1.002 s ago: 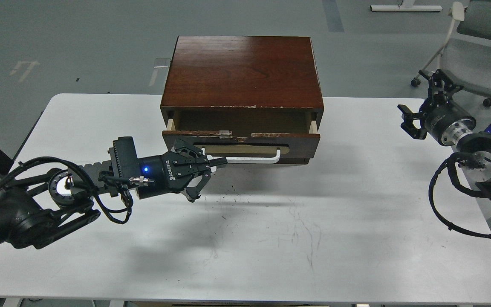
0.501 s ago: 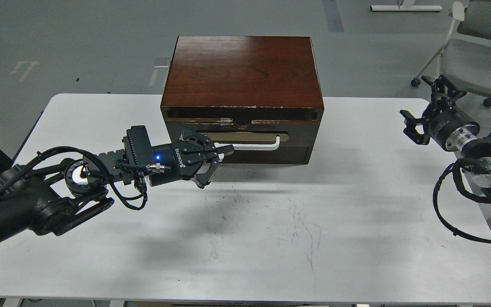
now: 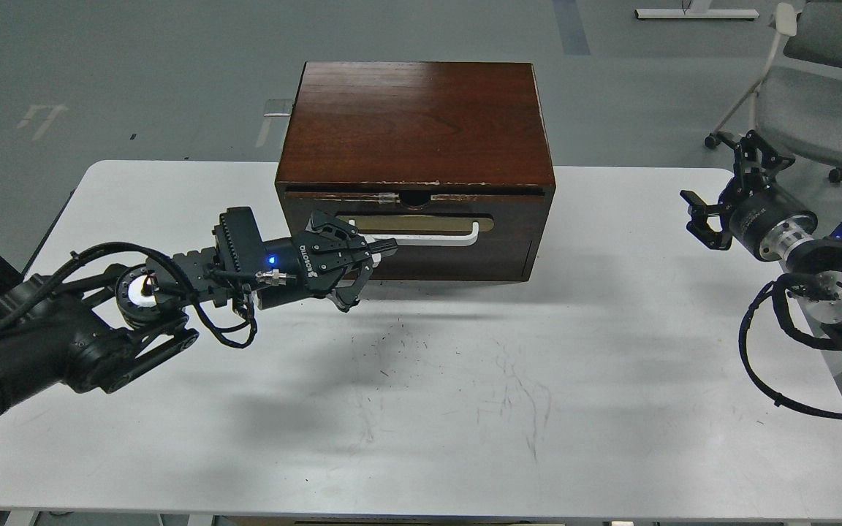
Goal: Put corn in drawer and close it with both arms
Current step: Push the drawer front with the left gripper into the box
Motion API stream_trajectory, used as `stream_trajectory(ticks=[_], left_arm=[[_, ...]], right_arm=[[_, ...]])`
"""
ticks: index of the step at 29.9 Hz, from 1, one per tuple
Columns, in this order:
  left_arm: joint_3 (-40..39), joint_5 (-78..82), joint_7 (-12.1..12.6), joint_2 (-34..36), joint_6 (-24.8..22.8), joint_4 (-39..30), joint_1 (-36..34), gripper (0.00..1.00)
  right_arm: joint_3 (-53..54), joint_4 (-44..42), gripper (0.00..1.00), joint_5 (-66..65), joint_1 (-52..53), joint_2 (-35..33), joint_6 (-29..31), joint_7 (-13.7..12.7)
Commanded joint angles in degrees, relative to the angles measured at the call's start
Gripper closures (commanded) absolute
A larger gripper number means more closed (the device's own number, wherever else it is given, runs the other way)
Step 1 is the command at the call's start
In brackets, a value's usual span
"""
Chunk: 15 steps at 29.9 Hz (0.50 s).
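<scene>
The dark brown drawer (image 3: pixel 512 223) sits pushed into its wooden cabinet (image 3: pixel 414 117), with only a thin dark slit along its chipped top edge. Its white bar handle (image 3: pixel 432 239) lies on the tan oval plate. My left gripper (image 3: pixel 370 274) is open at the handle's left end, its upper finger touching the bar and its lower finger pointing down at the table. My right gripper (image 3: pixel 717 179) is open and empty, in the air off the table's right edge, far from the drawer. The corn is hidden.
The cabinet stands at the back middle of the white table (image 3: pixel 465 380). A plain dark panel (image 3: pixel 457 264) is below the drawer. A grey wheeled chair (image 3: pixel 816 88) stands on the floor behind my right arm.
My left gripper has moved forward against the handle and the drawer has slid from open to shut. My right gripper has shifted only slightly.
</scene>
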Motion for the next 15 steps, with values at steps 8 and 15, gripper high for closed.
stream_trajectory(ticks=[8,15], left_arm=[[0.53,0.01,0.01,-1.87,0.00,2.01,-1.04,1.00],[1.15,0.01,0.01,-0.46,0.00,-0.27,0.19,0.83]], right_arm=[[0.00,0.06,0.03,0.00,-0.02,0.01,0.01,-0.01],[0.00,-0.20,0.02,0.00,-0.02,-0.08,0.01,-0.01]])
